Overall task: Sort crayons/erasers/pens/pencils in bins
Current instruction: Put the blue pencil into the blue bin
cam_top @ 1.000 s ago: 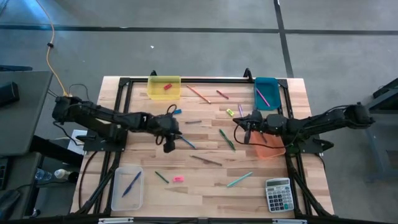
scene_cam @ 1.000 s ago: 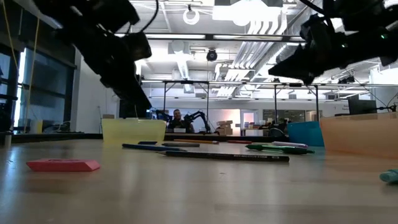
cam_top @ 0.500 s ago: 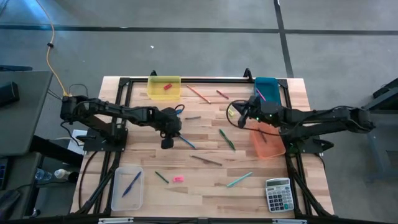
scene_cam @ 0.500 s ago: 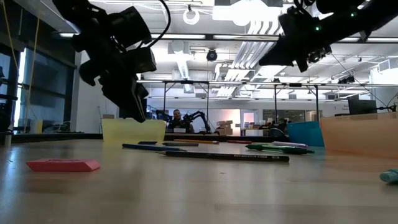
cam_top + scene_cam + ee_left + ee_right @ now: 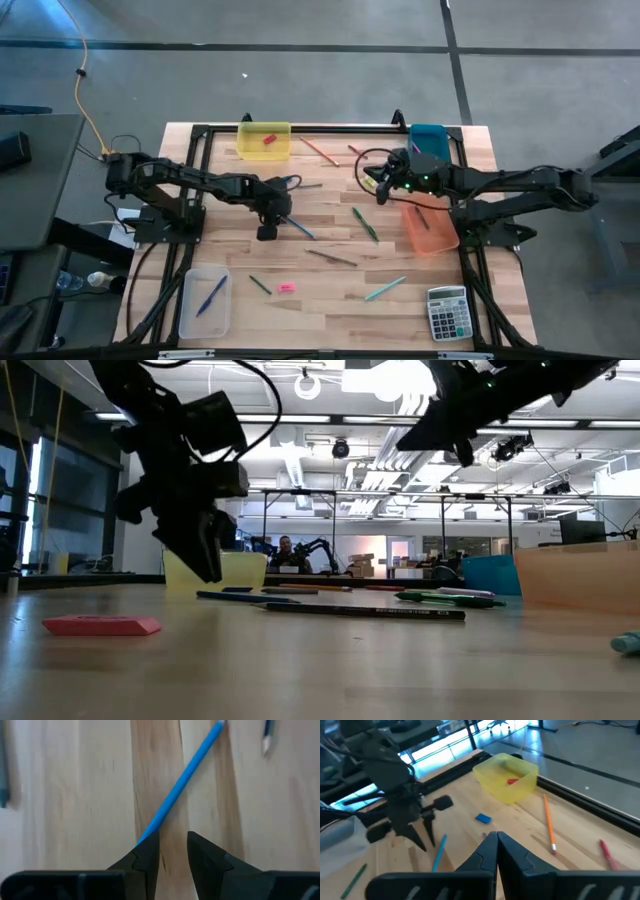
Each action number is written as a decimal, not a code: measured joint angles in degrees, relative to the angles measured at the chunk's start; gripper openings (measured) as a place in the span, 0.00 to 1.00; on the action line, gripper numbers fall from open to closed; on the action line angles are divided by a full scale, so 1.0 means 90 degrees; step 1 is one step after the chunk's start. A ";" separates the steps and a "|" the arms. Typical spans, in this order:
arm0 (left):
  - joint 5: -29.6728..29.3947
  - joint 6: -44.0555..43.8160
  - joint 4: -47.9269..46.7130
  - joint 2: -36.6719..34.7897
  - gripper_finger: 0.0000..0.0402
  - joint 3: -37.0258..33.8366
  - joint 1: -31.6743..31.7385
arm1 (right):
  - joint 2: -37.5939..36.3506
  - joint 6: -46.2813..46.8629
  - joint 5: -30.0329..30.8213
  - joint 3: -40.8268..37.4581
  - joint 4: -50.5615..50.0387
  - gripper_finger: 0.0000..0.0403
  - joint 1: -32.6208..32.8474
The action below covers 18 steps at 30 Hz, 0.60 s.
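My left gripper (image 5: pixel 173 840) hangs low over the middle of the table (image 5: pixel 266 233), pointing steeply down, its fingers a little apart with bare wood between them. A blue stick (image 5: pixel 185 775) lies slantwise on the boards, its near end running behind one fingertip. My right gripper (image 5: pixel 496 836) is shut on nothing and is raised above the table's far right part (image 5: pixel 374 182). A yellow bin (image 5: pixel 264 141) holds a red eraser (image 5: pixel 512 781). A blue eraser (image 5: pixel 483 818) lies near it. My left gripper has one fingertip (image 5: pixel 148 847) standing over the blue stick's near end (image 5: pixel 150 829), which it hides. Whether it touches the stick, I cannot tell. The stick lies flat on the table.
A teal bin (image 5: pixel 428 146) and an orange bin (image 5: pixel 431 230) stand at the right, and a clear bin (image 5: pixel 205 300) holding a blue pen at the near left. A calculator (image 5: pixel 447 312), a pink eraser (image 5: pixel 287 288) and several loose sticks lie about the table.
My left gripper has come down toward the table and tipped to point more steeply down beside the blue stick. My right gripper has risen and gone toward the table's far left, away from the orange bin.
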 joint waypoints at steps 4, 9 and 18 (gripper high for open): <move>-0.0357 0.0095 0.0234 0.0149 0.21 0.0000 -0.0006 | 0.0387 0.0227 -0.0002 0.0403 0.0036 0.00 0.0148; -0.0462 0.0515 0.0363 0.0149 0.21 0.0000 -0.0056 | 0.0819 0.0252 0.0059 0.0960 -0.0013 0.00 0.0408; -0.0346 0.0907 0.0448 0.0530 0.21 0.0029 -0.0136 | 0.1616 0.0223 0.0363 0.1906 -0.0486 0.00 0.0649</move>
